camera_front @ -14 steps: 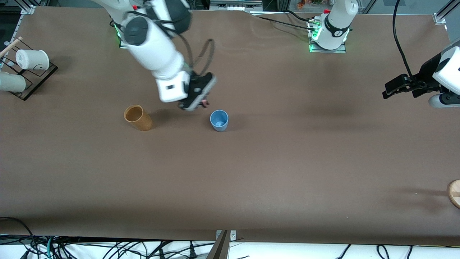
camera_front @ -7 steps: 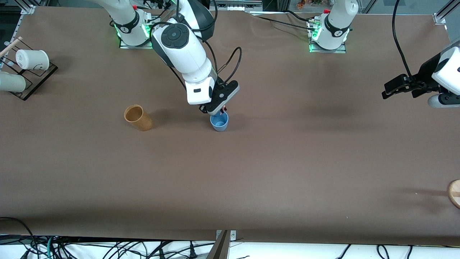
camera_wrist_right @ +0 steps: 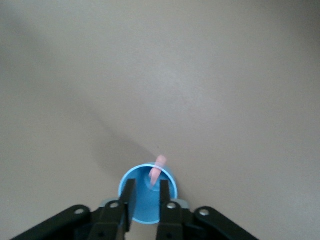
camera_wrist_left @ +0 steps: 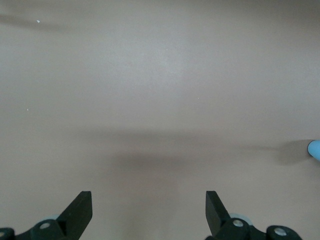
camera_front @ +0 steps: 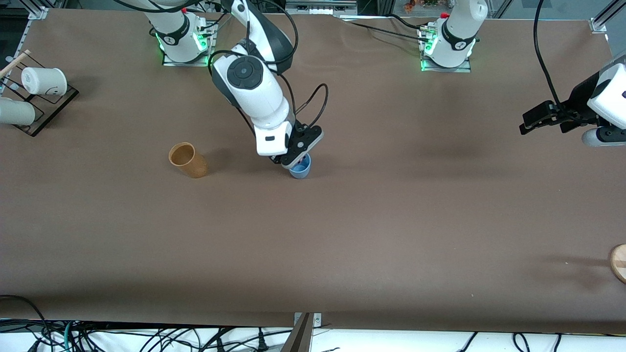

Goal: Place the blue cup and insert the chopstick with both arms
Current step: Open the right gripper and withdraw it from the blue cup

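The blue cup (camera_front: 301,169) stands upright on the brown table, near the middle. My right gripper (camera_front: 295,161) hangs right over its mouth. In the right wrist view the cup (camera_wrist_right: 172,186) lies below the gripper (camera_wrist_right: 146,186). The pink chopstick (camera_wrist_right: 157,170) stands inside the cup and leans on its rim. The fingers (camera_wrist_right: 129,197) are a little apart, wider than the stick, and do not pinch it. My left gripper (camera_front: 537,119) waits open and empty in the air over the left arm's end of the table. It is also in the left wrist view (camera_wrist_left: 148,202), where a sliver of the cup (camera_wrist_left: 315,150) shows.
A tan cup (camera_front: 187,160) stands beside the blue cup, toward the right arm's end. A black rack (camera_front: 51,105) with white cups (camera_front: 44,80) stands at that end. A wooden disc (camera_front: 619,263) lies at the left arm's end, nearer to the front camera.
My right arm swung from beside the blue cup to over it and came down. The chopstick's pink tip, at the gripper before, now stands in the cup. The left arm has not moved.
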`<action>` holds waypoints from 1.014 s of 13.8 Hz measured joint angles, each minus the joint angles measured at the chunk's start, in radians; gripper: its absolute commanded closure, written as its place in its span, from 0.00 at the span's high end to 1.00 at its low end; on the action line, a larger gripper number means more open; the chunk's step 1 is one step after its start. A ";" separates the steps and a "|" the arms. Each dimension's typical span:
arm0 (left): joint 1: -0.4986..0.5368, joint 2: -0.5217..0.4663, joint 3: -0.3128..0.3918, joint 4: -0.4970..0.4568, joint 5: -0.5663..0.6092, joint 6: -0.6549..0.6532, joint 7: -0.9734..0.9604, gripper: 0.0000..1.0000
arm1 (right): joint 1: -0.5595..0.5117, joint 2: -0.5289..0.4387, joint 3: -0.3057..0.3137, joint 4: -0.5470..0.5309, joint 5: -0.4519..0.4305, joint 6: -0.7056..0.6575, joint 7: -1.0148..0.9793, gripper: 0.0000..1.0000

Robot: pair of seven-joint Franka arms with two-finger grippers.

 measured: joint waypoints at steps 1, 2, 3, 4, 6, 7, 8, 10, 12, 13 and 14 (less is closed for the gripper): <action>0.000 0.000 0.000 0.000 0.000 0.000 0.000 1.00 | -0.003 -0.004 -0.006 0.000 0.000 -0.003 0.000 1.00; 0.000 0.000 0.000 0.000 0.000 0.000 0.000 1.00 | -0.007 -0.012 -0.009 0.001 0.000 -0.011 0.000 1.00; 0.000 0.000 0.000 0.000 0.000 0.000 0.000 1.00 | -0.014 -0.028 -0.012 0.002 0.000 -0.030 0.002 1.00; 0.000 0.000 0.000 0.000 0.000 0.000 0.000 1.00 | -0.028 -0.053 -0.015 0.004 0.000 -0.067 0.004 1.00; -0.001 0.000 0.000 0.000 0.000 0.000 0.000 1.00 | -0.091 -0.129 -0.020 0.004 -0.002 -0.160 0.005 1.00; -0.001 0.000 -0.001 0.001 0.000 0.000 0.000 1.00 | -0.137 -0.177 -0.022 -0.004 -0.002 -0.205 0.005 1.00; -0.001 0.001 -0.001 0.001 0.000 0.000 0.000 1.00 | -0.183 -0.226 -0.028 -0.022 -0.002 -0.240 0.004 1.00; -0.002 0.001 -0.002 0.001 0.000 0.000 0.000 1.00 | -0.237 -0.321 -0.089 -0.074 -0.002 -0.293 0.004 1.00; -0.002 0.001 -0.002 0.001 0.000 0.000 0.000 1.00 | -0.248 -0.398 -0.190 -0.105 -0.002 -0.388 0.003 1.00; -0.002 0.001 -0.002 0.001 0.000 0.000 0.000 1.00 | -0.249 -0.430 -0.239 -0.112 -0.001 -0.438 0.003 1.00; -0.002 0.001 -0.002 0.001 0.000 0.000 0.000 1.00 | -0.250 -0.456 -0.281 -0.116 -0.001 -0.483 0.001 1.00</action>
